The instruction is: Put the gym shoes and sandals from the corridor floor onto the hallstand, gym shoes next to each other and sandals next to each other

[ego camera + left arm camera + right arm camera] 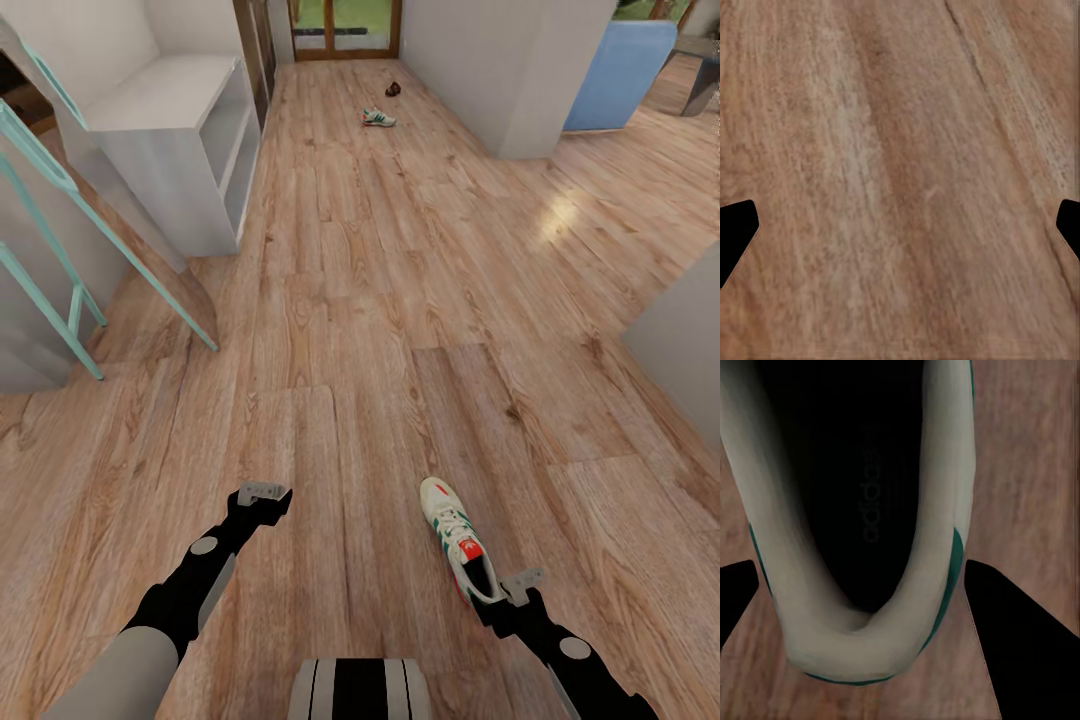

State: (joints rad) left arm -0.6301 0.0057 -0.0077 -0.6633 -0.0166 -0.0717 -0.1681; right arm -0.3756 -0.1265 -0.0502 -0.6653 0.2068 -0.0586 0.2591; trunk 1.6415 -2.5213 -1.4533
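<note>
Positioning over the near gym shoe (457,540), the right gripper (522,583) sits at the heel end, and the right wrist view shows its jaws spread to either side of the heel collar (881,641), not closed on it. The shoe lies on the corridor floor (400,300) just ahead of the robot, toe pointing away. The left gripper (263,492) hangs over bare floor planks with its jaws open and nothing between them. The second gym shoe (378,118) lies far down the corridor, with a small dark-brown object, probably a sandal (394,88), just beyond it. The hallstand (180,150) stands along the left wall, well apart from the near shoe. Handling judgement: the shoe is likely light, with a soft upper that yields under pressure and a firmer sole; the padded heel collar or the heel counter offers the most stable hold, since a grip across the laces could deform and slip.
</note>
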